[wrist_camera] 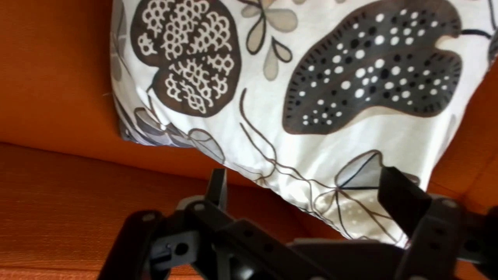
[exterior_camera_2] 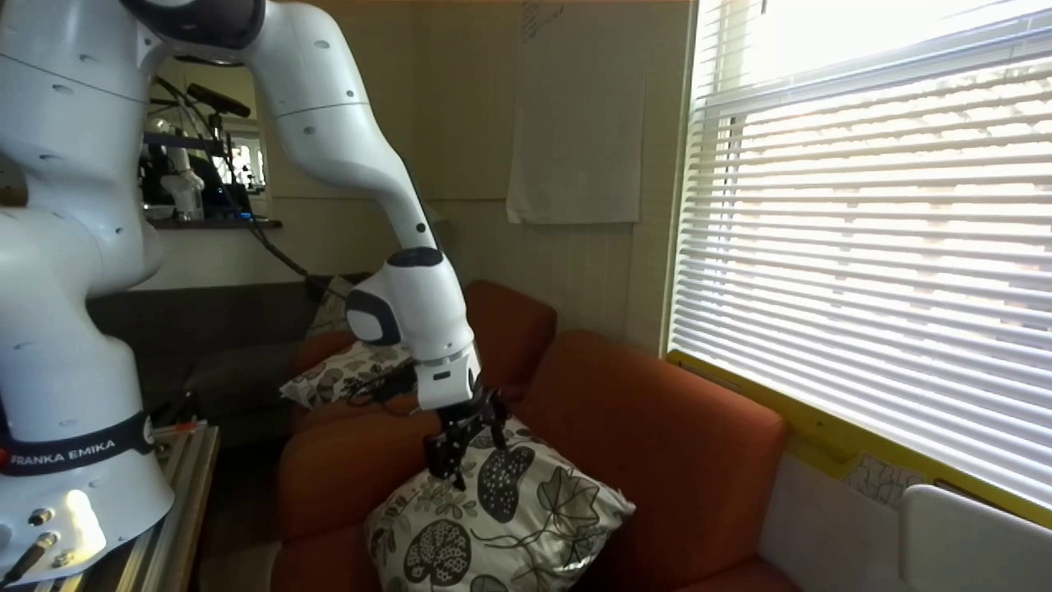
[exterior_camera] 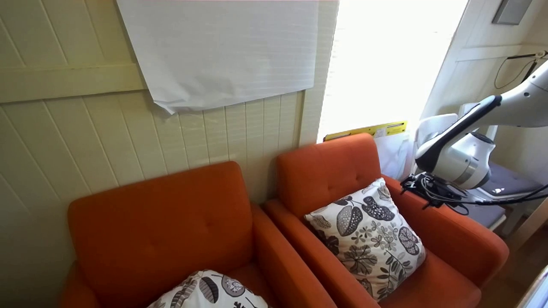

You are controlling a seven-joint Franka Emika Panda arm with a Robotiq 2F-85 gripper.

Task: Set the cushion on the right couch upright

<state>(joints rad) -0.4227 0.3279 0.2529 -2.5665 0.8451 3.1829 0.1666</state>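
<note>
The cushion (exterior_camera: 372,239), white with dark leaf print, rests tilted on the right couch (exterior_camera: 329,164), an orange-red armchair, in both exterior views. Its upper edge slants along the chair back, one corner highest. The cushion (exterior_camera_2: 534,526) and the right couch (exterior_camera_2: 657,452) also show from the window side. My gripper (exterior_camera: 414,195) is above the chair arm near the cushion's top corner. In an exterior view the gripper (exterior_camera_2: 478,464) overlaps the cushion. In the wrist view the gripper (wrist_camera: 303,177) is open, fingers wide apart, with the cushion's edge (wrist_camera: 264,116) between and beyond them. Contact cannot be told.
The matching second armchair (exterior_camera: 162,226) stands beside the right couch with a similar pillow (exterior_camera: 209,295) on it. A yellow strip (exterior_camera: 368,130) and the window are behind the couch. A white chair with a grey seat (exterior_camera: 509,179) stands beyond its arm. Cables hang from the wrist.
</note>
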